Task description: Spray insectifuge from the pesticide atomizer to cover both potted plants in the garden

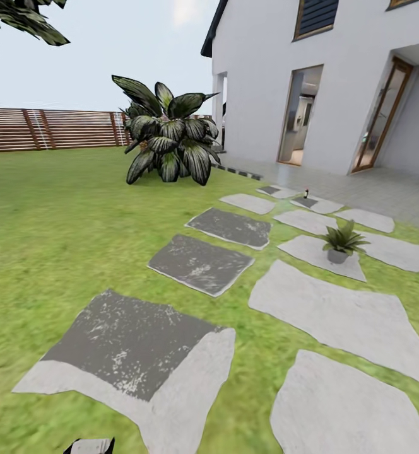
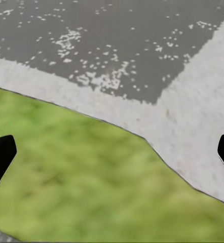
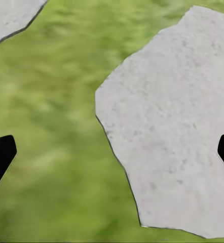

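In the head view the pesticide atomizer [image 1: 306, 193] is a tiny dark bottle with a red top, standing far off on a stepping stone near the house. One potted plant [image 1: 341, 241], a small green rosette in a grey pot, sits on a pale stepping stone to the right. My left gripper [image 2: 112, 154] is open over grass and the edge of a dark-stained stone, nothing between its fingertips. My right gripper [image 3: 112, 154] is open too, above grass and a pale stone. A bit of my left arm [image 1: 89, 446] peeks in at the bottom edge.
Flat grey stepping stones [image 1: 200, 263] cross the green lawn toward a white house [image 1: 310, 82] with open doorways. A big dark leafy bush [image 1: 170, 139] stands on the grass ahead. A brown slatted fence [image 1: 45, 128] closes the far left.
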`<state>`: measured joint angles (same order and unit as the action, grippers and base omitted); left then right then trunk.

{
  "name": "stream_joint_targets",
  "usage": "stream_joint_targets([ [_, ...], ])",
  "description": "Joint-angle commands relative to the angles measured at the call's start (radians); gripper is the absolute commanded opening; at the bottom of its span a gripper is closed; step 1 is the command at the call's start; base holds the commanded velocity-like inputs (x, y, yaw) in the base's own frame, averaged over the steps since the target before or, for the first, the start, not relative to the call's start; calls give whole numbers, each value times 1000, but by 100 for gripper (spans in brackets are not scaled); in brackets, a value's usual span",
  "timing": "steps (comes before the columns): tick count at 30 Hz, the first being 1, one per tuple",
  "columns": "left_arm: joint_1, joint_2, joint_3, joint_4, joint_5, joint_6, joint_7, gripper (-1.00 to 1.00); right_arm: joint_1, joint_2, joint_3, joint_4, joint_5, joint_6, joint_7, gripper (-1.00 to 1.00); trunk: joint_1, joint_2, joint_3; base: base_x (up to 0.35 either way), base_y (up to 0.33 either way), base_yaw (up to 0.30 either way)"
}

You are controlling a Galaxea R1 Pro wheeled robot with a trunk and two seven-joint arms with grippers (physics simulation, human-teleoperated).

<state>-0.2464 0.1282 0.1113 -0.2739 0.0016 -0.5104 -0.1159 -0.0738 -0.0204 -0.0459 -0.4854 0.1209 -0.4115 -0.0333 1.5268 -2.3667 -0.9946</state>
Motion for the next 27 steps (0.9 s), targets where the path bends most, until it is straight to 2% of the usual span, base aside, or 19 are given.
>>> stream_joint_targets([
  [1,-1,-1,8,1,0,-2,-10,100,0,0,-3,1,10,-3,-3,100,0,0,-1,338,0,0],
  [27,-1,-1,8,1,0,-2,-10,100,-1,0,-3,1,10,-3,-3,100,0,0,-1,338,0,0],
])
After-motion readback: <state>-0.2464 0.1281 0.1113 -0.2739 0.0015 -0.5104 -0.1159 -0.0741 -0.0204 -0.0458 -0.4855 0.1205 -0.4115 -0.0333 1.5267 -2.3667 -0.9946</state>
